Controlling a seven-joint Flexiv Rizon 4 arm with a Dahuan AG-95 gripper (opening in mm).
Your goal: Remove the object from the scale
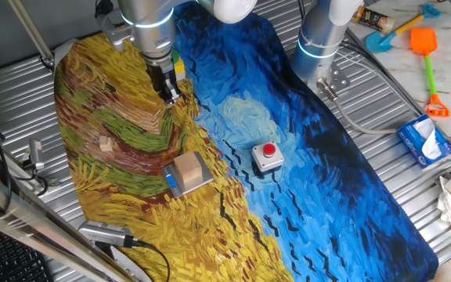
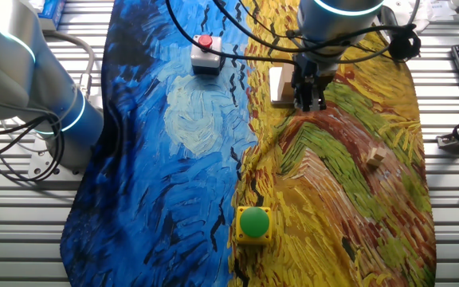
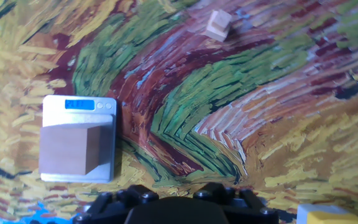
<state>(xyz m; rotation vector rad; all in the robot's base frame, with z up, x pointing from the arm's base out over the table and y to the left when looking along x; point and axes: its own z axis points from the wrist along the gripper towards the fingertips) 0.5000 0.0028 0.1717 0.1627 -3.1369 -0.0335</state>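
The object, a light tan wooden block, sits on the scale, a thin grey plate with a blue strip, near the front of the painted cloth. In the hand view the block covers most of the scale, at the left. My gripper hangs above the cloth behind the scale, apart from the block. In the other fixed view my gripper looks nearly closed and empty, and it partly hides the block. The hand view shows only the hand's body, not the fingertips.
A much smaller pale wooden piece lies on the cloth to the left, and also shows in the hand view. A grey box with a red button stands to the right. A yellow box with a green button stands on the far side.
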